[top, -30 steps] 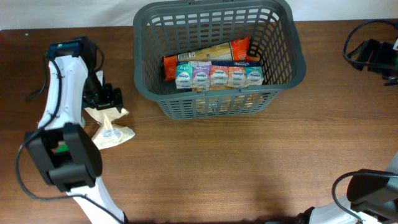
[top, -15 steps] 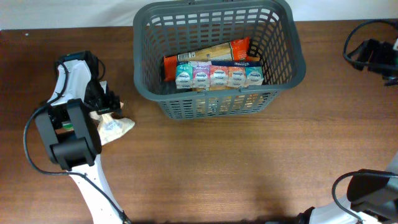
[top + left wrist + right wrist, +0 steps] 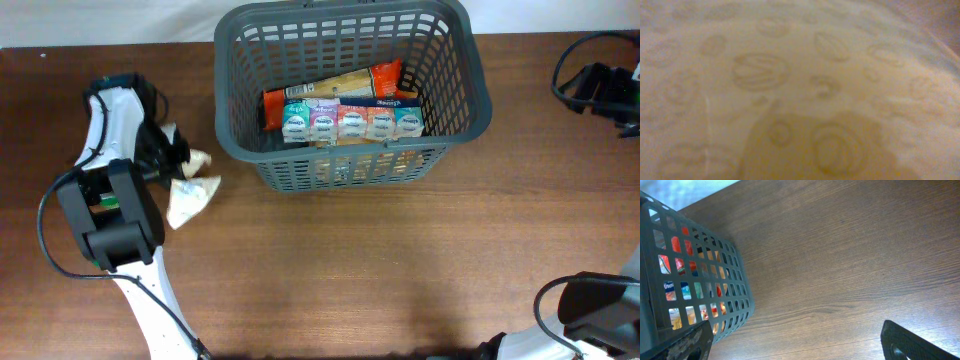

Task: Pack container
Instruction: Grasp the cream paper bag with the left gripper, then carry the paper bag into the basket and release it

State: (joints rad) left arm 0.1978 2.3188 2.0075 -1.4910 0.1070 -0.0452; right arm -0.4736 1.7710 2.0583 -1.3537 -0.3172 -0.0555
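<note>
The container (image 3: 228, 112) is a large dark grey lattice basket at the table's back centre, also seen at the left of the right wrist view (image 3: 695, 287). Left of it, my left gripper (image 3: 170, 165) is shut on a cream snack bag (image 3: 192, 194), which hangs crumpled beside the arm. That bag fills the whole left wrist view (image 3: 790, 75) and hides the jaws there. My right gripper (image 3: 800, 342) stands open over bare wood right of the basket, with nothing between its fingers (image 3: 912, 342).
Inside the basket lie an orange packet (image 3: 345, 84) and a row of small cups (image 3: 350, 122). The right arm's dark body (image 3: 598, 88) and cables sit at the far right edge. The brown wooden table (image 3: 400, 270) stretches in front.
My left gripper has closed on the cream bag, which was lying flat on the table and is now bunched up and pulled toward the fingers. The right arm has not moved.
</note>
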